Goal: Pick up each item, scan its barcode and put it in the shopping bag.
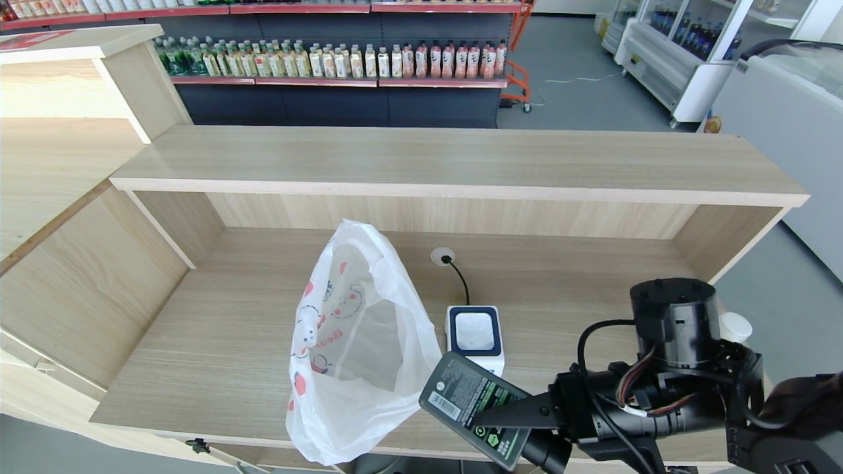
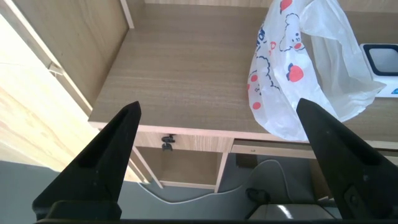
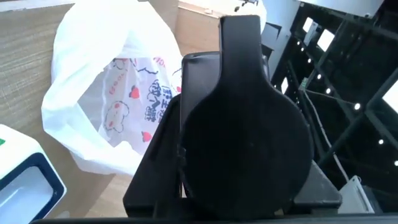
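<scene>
– How far along was it?

– Mid-task, I'd judge. The right gripper (image 1: 507,424) was clamped on a flat dark packet (image 1: 461,395), held above the counter's front edge, between the scanner (image 1: 475,332) and the shopping bag (image 1: 355,342) and just beside both. The packet was not in the bag.

– Scanned, though?

– Couldn't tell. Its barcode label faced up, away from the scanner's window, so I'd guess it needed turning over before the scan, and the drop into the bag was left after that.

– Anything bagged already?

– The bag stood with its mouth open and looked empty – though the plastic folds hid the bottom, so I wouldn't swear to it.

– And the left gripper (image 2: 217,106)?

– Fingers spread wide, holding nothing, off the counter's front edge on the bag's left.

– The surface?

– A pale wood-grain counter (image 1: 217,342), recessed below a raised ledge (image 1: 461,161). The scanner's cable (image 1: 459,276) ran back to a round port in the top.

– The room?

– A shop – shelves of bottles (image 1: 342,62) behind, glass-fronted coolers (image 1: 685,59) to the right, on a grey floor.
</scene>
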{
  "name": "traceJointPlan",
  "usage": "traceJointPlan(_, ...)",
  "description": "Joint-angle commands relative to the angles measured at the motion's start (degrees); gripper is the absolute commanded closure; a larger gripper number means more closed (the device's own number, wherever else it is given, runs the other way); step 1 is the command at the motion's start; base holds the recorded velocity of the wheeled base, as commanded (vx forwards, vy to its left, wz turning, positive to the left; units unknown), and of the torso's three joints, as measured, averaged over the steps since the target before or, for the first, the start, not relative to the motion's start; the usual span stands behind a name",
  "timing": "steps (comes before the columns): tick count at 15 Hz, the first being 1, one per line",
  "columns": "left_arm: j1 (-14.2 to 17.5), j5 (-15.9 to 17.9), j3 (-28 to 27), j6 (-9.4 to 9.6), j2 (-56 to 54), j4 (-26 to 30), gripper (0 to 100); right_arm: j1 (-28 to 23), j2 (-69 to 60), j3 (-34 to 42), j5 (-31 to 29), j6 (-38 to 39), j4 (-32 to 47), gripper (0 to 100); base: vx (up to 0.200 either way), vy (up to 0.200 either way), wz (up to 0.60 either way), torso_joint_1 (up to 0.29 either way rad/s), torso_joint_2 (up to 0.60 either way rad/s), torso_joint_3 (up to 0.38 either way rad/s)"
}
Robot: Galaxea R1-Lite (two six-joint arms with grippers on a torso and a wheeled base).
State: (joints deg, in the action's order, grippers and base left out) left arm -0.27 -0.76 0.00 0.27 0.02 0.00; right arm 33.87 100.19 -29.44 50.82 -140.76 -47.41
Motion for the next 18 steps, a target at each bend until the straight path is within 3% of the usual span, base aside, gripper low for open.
traceJointPlan(1, 0.0, 0.0, 0.0, 0.0, 0.0, 0.0, 0, -0.2, 1.8, -1.1, 1.3, 0.0, -0.6, 100, 0.0, 0.0, 0.0, 0.0, 0.0, 0.0)
traceJointPlan(13, 0.0, 0.0, 0.0, 0.0, 0.0, 0.0, 0, -0.2, 2.5, -3.0, 3.1, 0.5, -2.3, 100, 0.0, 0.0, 0.0, 0.0, 0.0, 0.0)
traceJointPlan(16, 0.0, 0.0, 0.0, 0.0, 0.0, 0.0, 0, -2.1, -5.4, -2.9, 2.0, 22.6, -2.4, 100, 0.0, 0.0, 0.0, 0.0, 0.0, 0.0)
traceJointPlan(17, 0.0, 0.0, 0.0, 0.0, 0.0, 0.0, 0, -4.2, -14.1, -2.7, -7.1, 39.5, -2.4, 100, 0.0, 0.0, 0.0, 0.0, 0.0, 0.0)
traceJointPlan(18, 0.0, 0.0, 0.0, 0.0, 0.0, 0.0, 0, -6.8, -21.8, -0.8, -15.8, 51.2, -1.9, 100, 0.0, 0.0, 0.0, 0.0, 0.0, 0.0)
